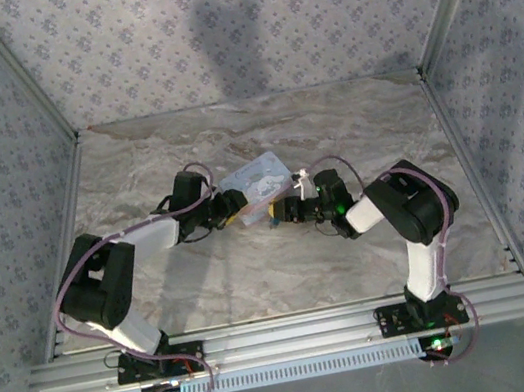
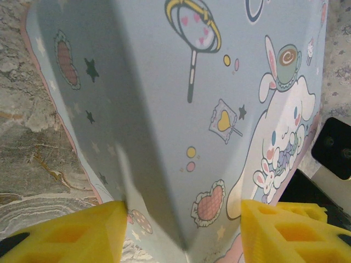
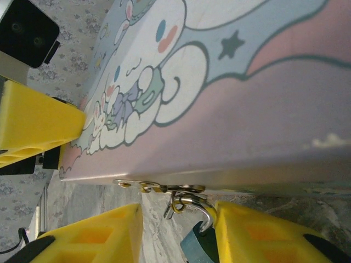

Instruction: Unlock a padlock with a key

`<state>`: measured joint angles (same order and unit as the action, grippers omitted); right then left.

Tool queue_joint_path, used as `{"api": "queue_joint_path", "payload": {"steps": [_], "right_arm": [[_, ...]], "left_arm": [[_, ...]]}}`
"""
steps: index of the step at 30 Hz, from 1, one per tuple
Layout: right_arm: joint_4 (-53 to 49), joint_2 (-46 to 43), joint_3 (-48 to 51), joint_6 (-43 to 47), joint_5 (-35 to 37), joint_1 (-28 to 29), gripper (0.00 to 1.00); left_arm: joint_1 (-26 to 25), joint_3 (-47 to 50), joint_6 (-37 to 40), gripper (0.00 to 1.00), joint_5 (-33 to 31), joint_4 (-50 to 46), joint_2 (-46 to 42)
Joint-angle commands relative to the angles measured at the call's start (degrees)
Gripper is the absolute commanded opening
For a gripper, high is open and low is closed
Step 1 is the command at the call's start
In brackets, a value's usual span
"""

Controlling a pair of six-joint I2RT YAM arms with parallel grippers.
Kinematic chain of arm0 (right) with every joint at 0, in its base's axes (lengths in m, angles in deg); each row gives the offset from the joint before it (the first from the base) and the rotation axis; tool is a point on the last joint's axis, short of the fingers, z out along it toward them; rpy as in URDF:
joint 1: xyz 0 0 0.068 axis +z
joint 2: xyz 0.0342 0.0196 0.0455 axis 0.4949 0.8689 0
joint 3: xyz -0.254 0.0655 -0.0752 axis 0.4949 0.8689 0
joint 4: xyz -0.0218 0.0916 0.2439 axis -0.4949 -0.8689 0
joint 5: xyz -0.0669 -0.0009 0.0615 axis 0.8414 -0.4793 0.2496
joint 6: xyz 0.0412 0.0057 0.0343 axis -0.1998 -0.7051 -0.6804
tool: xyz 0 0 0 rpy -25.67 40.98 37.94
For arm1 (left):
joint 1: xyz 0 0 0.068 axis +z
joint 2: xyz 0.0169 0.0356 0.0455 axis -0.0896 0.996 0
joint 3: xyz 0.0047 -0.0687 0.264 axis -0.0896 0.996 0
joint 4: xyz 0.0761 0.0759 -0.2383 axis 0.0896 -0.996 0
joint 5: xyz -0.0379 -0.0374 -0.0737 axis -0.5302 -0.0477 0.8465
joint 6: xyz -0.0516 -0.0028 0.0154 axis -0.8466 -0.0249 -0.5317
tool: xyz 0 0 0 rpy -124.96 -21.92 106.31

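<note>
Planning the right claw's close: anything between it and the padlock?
Nothing visible. The tiny blue padlock with a silvery shackle hangs from the metal hasp of the pale blue cartoon-print tin, between the right claw's yellow fingers, close against one of them.

1 camera looks down from behind — 2 wrist cameras sit close, sharing the tin (image 2: 164, 109).
</note>
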<state>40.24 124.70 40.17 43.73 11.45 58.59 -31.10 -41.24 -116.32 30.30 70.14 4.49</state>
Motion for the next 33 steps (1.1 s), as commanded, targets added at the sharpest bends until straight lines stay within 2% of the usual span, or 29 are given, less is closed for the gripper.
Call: {"api": "queue_joint_path", "payload": {"steps": [1, 4, 20, 33], "right_arm": [[0.67, 1.18, -0.76, -0.4, -0.63, 0.34, 0.36], [0.28, 1.16, -0.66, -0.48, -0.49, 0.34, 0.33], [-0.67, 1.0, -0.33, -1.32, 0.84, 0.25, 0.01], [3.9, 0.12, 1.91, -6.56, 4.4, -0.63, 0.0]], "left_arm": [[-0.86, 1.73, 0.44, 0.55, -1.45, -6.06, 0.84], [-0.86, 1.73, 0.37, 0.55, -1.48, -6.15, 0.95], [-0.96, 1.55, 0.6, 0.55, -1.62, -6.5, 0.84], [-0.98, 2.0, 0.97, 0.55, -1.64, -6.27, 0.76]]}}
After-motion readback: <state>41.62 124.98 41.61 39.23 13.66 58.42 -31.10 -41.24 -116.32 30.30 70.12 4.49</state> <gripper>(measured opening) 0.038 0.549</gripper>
